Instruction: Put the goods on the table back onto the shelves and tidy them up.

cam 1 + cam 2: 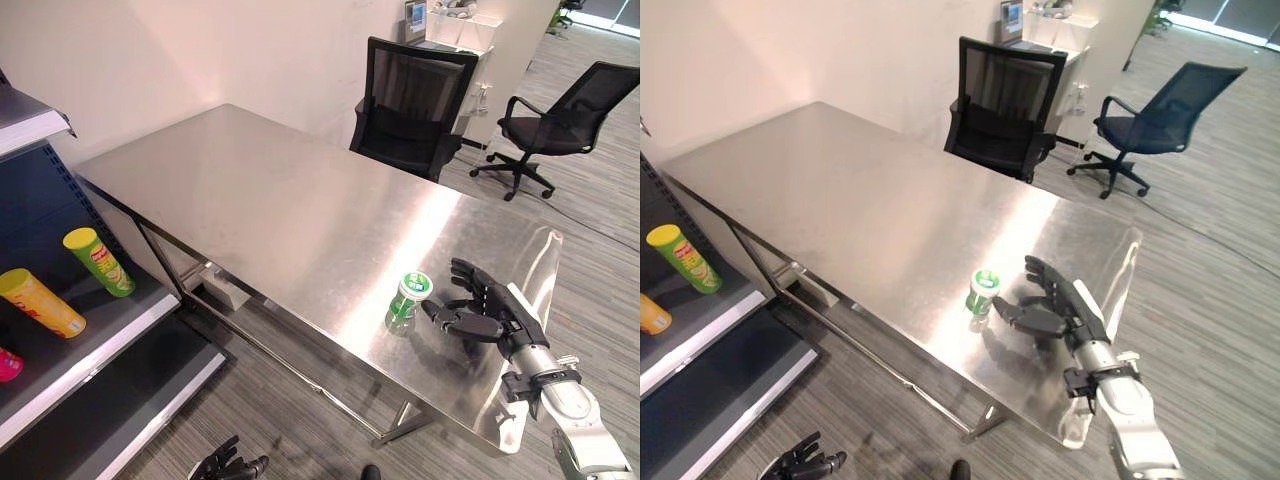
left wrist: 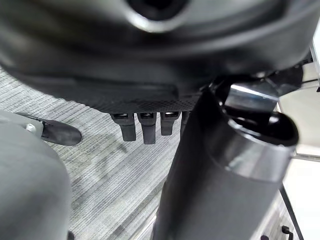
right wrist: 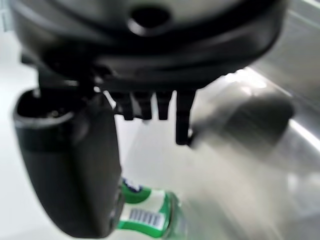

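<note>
The right hand (image 1: 487,312) hovers over the bench (image 1: 280,200) with fingers spread and relaxed, grasping nothing — the green-capped bottle (image 1: 407,301) stands upright just beside its thumb, apart from it. The left hand (image 1: 228,465) hangs low near the floor, fingers loosely released; well off to that hand's side, three snack cans (image 1: 98,261) lie on the shelf (image 1: 100,340).

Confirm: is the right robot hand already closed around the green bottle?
No. The right robot hand is open beside the green bottle, fingers spread, not yet around it.
</note>
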Available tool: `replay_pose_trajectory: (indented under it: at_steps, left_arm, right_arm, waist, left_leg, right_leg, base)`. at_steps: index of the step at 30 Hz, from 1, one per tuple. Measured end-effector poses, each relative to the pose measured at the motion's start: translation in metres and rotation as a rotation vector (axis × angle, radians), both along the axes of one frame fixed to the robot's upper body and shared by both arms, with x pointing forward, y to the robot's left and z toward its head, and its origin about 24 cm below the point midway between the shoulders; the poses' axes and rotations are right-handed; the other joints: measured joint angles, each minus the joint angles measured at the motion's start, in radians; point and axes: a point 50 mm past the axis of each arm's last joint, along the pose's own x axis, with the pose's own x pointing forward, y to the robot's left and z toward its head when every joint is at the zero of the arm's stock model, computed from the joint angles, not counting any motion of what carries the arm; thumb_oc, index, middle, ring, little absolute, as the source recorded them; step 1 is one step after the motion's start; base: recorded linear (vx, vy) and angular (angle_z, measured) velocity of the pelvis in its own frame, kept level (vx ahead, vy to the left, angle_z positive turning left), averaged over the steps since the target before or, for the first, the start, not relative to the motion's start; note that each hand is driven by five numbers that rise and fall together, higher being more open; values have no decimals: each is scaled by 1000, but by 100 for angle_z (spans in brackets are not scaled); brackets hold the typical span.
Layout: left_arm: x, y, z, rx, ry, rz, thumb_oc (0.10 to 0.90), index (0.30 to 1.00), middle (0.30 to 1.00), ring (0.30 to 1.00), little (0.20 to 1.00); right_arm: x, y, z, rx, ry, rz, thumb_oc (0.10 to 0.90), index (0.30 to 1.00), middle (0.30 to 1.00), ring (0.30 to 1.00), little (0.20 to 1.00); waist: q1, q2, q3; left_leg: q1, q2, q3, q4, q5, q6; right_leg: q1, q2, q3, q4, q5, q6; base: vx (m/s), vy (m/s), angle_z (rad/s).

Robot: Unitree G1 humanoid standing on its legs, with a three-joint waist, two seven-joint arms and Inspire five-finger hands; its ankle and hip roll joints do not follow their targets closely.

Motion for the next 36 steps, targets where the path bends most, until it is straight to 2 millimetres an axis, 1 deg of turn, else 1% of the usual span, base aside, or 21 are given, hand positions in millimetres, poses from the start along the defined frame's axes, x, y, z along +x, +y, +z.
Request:
replay_pose_trajectory:
  at_steps: [11,14,21,23,24,26,28,34,36]
  left_arm:
    - [0,0,0,0,0,-1,800,900,900,900,900]
    - [1,0,0,0,-1,-2,800,900,900,900,900]
    - [0,-1,0,0,3,-9,800,900,900,900,900]
    - [0,0,0,2,1,-10,800,900,900,900,900]
    - [0,1,0,3,2,-10,800,900,900,900,900]
    - [0,1,0,6,2,-11,800,900,900,900,900]
    - [0,3,1,9,4,-12,800,900,900,900,900]
    - [1,5,1,15,0,-13,800,900,900,900,900]
    - [3,5,2,15,-3,-14,800,900,900,900,900]
  right_arm:
    - [12,14,7,-58,10,122,800,900,900,900,900]
    - [12,15,6,-58,11,124,800,900,900,900,900]
    - [13,17,7,-64,13,144,800,900,900,900,900]
    - [17,19,9,-95,23,180,549,524,524,524,524]
    - [18,19,8,-96,27,180,400,300,300,300,300]
    - [21,16,8,-98,31,169,400,300,300,300,300]
    - [24,21,8,-104,32,185,400,300,300,300,300]
    - [25,26,6,-119,42,209,400,300,300,300,300]
    - [26,25,7,-128,40,208,400,300,300,300,300]
  waist:
    - [17,2,-3]
    - [33,2,-4]
    - [44,1,-4]
    - [49,-4,-5]
    - [50,-7,-7]
    - [57,-13,-10]
    - [59,-16,-10]
    - [68,-15,-9]
    - [79,-14,-9]
  left_leg:
    - [-5,1,-16,0,5,-6]
    - [-6,1,-20,0,7,-7]
    - [-8,1,-26,0,9,-8]
    - [-9,1,-29,0,10,-9]
    - [-10,1,-29,0,10,-9]
    - [-10,1,-31,0,10,-9]
    - [-12,1,-35,0,10,-9]
    - [-24,1,-57,0,13,-8]
    - [-25,1,-58,0,13,-8]
  right_leg:
    - [5,-2,-19,0,0,0]
    - [5,-2,-22,0,-1,-1]
    - [6,-2,-27,0,-1,-1]
    - [6,-2,-29,0,-1,-1]
    - [7,-2,-30,0,-1,-1]
    - [7,-3,-33,0,-1,0]
    - [8,-3,-37,0,-3,0]
    - [8,-5,-51,0,-6,0]
    - [8,-5,-52,0,-7,1]
  base:
    - [0,3,4]
    - [-2,3,4]
    - [-1,1,1]
    - [0,0,0]
    - [0,0,0]
    - [-3,0,2]
    - [-7,2,6]
    - [-5,-11,11]
    - [-2,-10,4]
